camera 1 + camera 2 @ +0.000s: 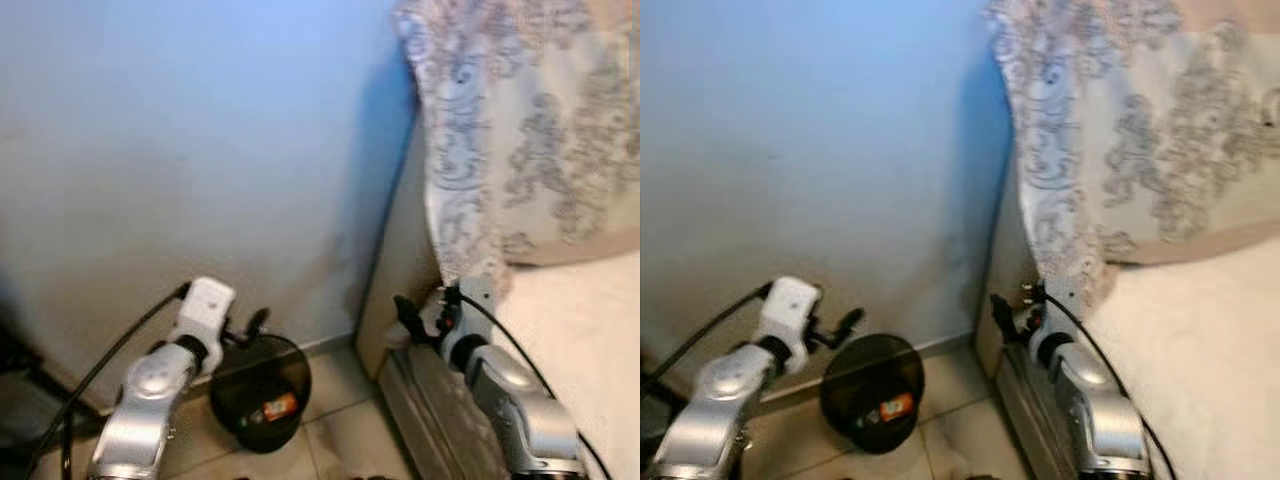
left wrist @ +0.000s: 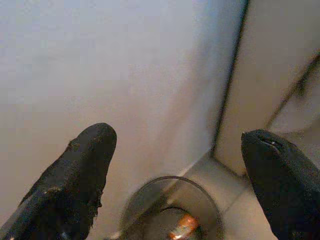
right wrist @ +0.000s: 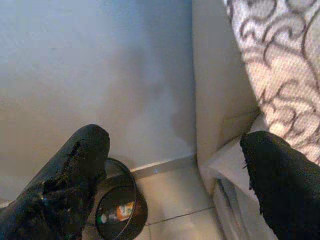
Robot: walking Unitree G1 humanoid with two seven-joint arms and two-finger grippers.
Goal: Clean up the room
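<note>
Low in the middle, a round black bin (image 1: 262, 392) with an orange wrapper (image 1: 280, 407) inside sits by the pale wall (image 1: 200, 150), with bare tiled floor (image 1: 345, 440) beside it; the left gripper (image 2: 175, 165) and right gripper (image 3: 175, 165) both hang wide open, holding nothing.

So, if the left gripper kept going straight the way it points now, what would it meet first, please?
Probably the wall. The open left gripper faces it, with the bin lower in the wrist view. Depth is unclear, so the bin's rim could come first.
</note>
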